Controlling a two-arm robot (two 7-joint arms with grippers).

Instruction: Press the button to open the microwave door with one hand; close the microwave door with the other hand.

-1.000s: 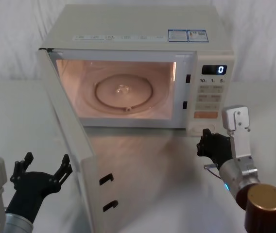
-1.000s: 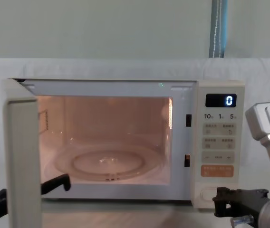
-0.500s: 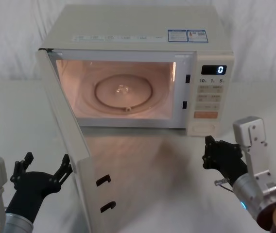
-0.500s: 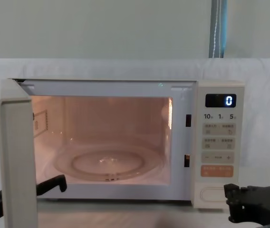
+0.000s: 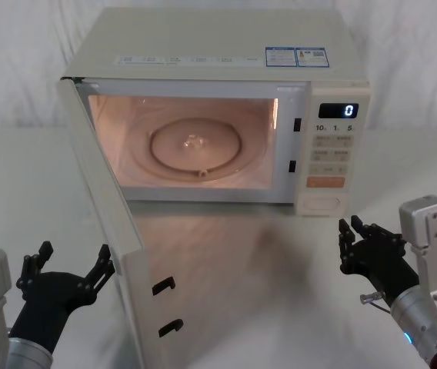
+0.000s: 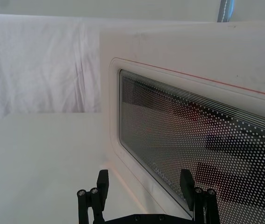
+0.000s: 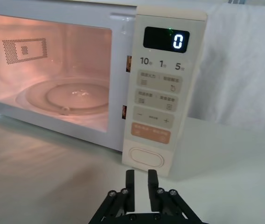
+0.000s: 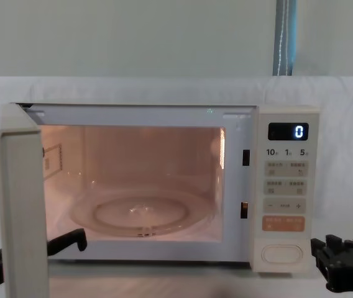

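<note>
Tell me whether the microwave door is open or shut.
Open. The microwave door swings out to the left, baring the lit cavity and glass turntable.

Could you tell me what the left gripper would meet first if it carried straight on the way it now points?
Probably the outer face of the open microwave door: the open left gripper points at its window.

The left gripper [image 6: 144, 184] has its fingers [image 6: 103, 183] spread wide, and the microwave door [image 6: 193, 102] with its dotted dark window stands just beyond the fingertips.
</note>
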